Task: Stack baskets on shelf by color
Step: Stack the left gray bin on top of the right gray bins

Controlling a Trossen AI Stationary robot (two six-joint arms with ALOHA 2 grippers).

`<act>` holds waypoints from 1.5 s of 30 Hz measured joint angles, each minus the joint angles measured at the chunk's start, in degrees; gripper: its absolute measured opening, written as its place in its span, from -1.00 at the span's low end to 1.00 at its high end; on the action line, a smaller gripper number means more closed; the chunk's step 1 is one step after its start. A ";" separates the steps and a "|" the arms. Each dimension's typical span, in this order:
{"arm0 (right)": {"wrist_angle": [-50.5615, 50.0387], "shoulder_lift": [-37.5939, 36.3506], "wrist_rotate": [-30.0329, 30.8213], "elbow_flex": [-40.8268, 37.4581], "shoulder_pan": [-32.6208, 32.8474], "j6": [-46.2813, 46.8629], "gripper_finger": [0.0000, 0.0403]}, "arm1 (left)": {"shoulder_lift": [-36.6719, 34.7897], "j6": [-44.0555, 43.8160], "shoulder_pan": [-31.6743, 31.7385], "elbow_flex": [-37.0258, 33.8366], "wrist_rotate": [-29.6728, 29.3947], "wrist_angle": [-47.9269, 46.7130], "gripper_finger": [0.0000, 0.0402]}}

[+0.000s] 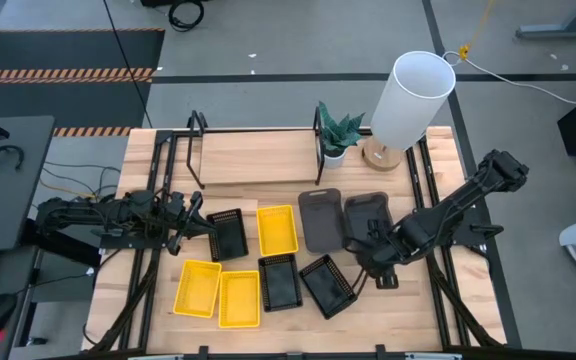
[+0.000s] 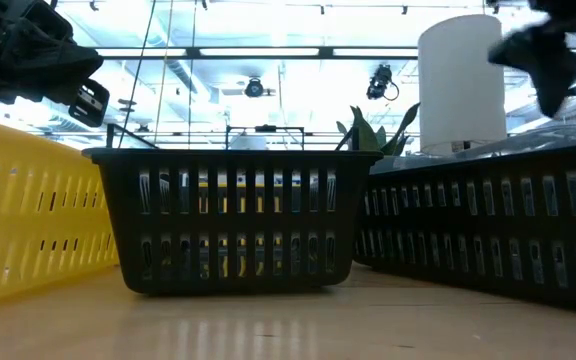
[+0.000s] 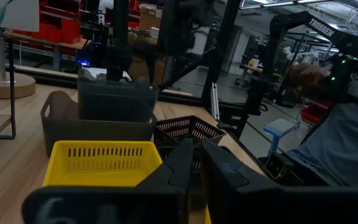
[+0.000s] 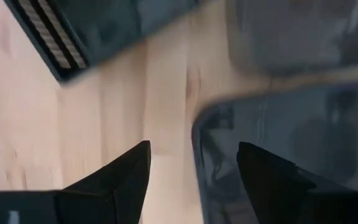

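High view looks straight down; low view sits at tabletop level; both share the black basket [image 1: 279,282].

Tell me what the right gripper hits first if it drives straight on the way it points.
Probably the dark grey basket below it: the right gripper is part open well above that basket's near rim, one finger over the basket, one over bare tabletop.
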 joint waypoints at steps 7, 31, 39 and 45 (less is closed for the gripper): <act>7.04 3.95 4.90 3.41 -1.51 -7.46 0.18 | 0.00 0.00 0.00 0.00 -0.02 0.00 -0.86; 4.72 22.20 9.37 10.97 -8.80 -24.25 0.04 | 0.00 -0.01 0.00 0.01 -0.01 0.09 -0.84; 6.56 22.53 7.43 10.01 -9.95 -25.90 0.02 | 0.02 0.00 0.00 0.01 0.00 0.07 -0.81; 8.46 22.55 5.69 8.20 -10.78 -26.24 0.02 | 0.00 0.00 0.00 0.00 0.00 0.06 -0.85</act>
